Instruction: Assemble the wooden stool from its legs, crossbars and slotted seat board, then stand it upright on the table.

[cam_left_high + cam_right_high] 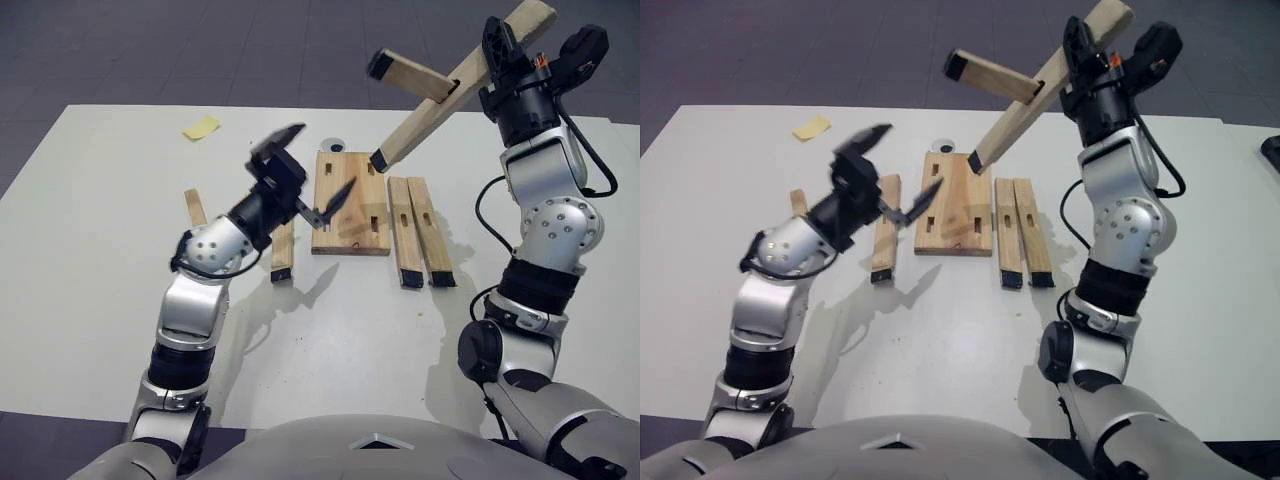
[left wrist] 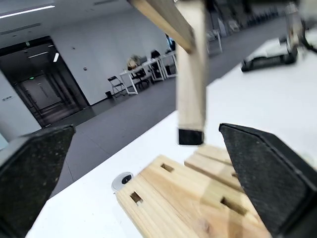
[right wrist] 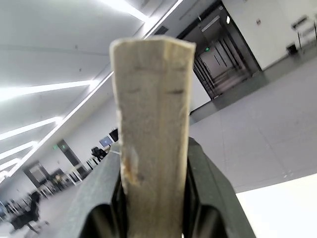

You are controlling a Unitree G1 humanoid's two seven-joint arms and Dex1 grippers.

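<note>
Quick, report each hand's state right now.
Left hand: open, holding nothing.
Right hand: closed on the wooden leg with a crossbar attached.

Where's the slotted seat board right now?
In the left eye view the seat board lies flat mid-table, one leg on its left, two legs on its right.

Black-capped leg (image 2: 190, 89) above slotted seat board (image 2: 168, 206), framed by the wide-spread tool (image 2: 146, 129)
</note>
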